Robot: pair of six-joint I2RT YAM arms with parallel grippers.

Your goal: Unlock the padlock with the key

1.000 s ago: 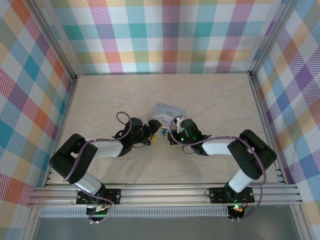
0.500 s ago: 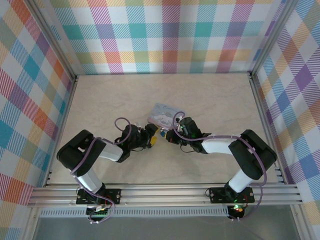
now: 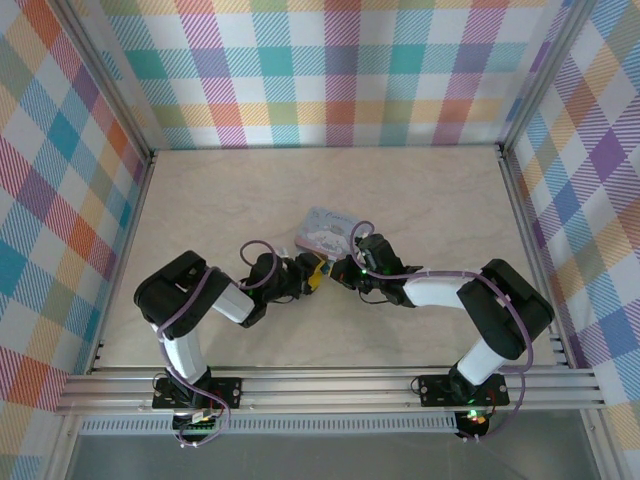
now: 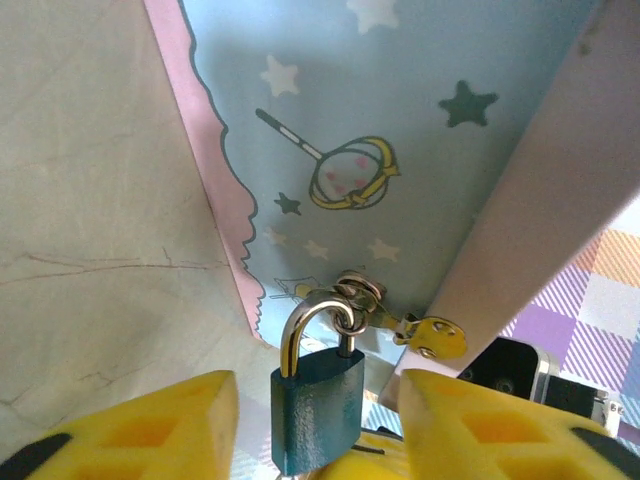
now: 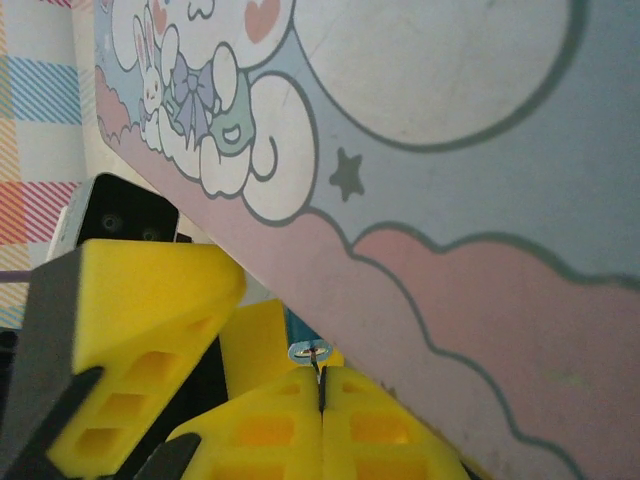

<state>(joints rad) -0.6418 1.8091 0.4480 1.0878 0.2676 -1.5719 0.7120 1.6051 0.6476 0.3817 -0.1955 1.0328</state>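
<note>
Fingers [image 4: 150, 435] of my left gripper [image 3: 311, 277] stand apart, released, flanking the padlock [image 4: 318, 405] with a gap on each side. The padlock hangs by its shackle from the hasp of the tin [image 4: 400, 130], and its lower end is just above the frame edge. From above I cannot pick it out between the wrists. My right gripper [image 3: 345, 272] is clenched on the key [image 5: 312, 352], a thin sliver mostly hidden between the pads, beside the tin.
</note>
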